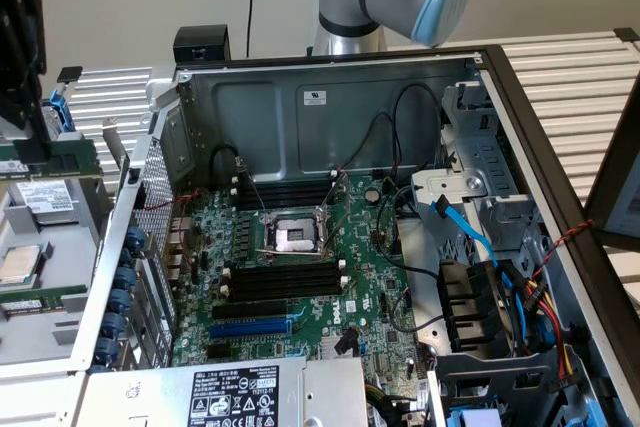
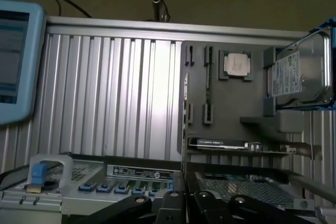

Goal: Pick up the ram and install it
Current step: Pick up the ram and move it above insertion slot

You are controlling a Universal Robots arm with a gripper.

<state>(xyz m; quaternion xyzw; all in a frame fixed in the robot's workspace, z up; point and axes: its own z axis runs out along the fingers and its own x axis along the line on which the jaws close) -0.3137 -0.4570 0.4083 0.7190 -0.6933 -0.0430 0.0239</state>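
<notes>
Ram [image 2: 208, 85] hung above the grey tray [image 2: 226, 103], held in the gripper [image 2: 185, 205].
We saw another ram as a thin green stick between dark clips, just beside a square, metal-lidded CPU [image 2: 236, 65]. Beyond that a silver hard drive [image 2: 296, 72] with a white label sat in a blue caddy [image 2: 328, 30], and a flat card [image 2: 218, 144] lay along the tray's edge nearest the case [image 1: 300, 137]. The matte tray rested on a ribbed metal table [image 2: 115, 93]. In the exterior view the held ram [image 1: 30, 303] was to the left of the open steel case, which held a green motherboard [image 1: 370, 287] with long black slots [image 1: 280, 280] and one blue slot [image 1: 250, 328]. The gripper's black links hung over the tray, to the left of the case's rim; it was clenched on the ram.
</notes>
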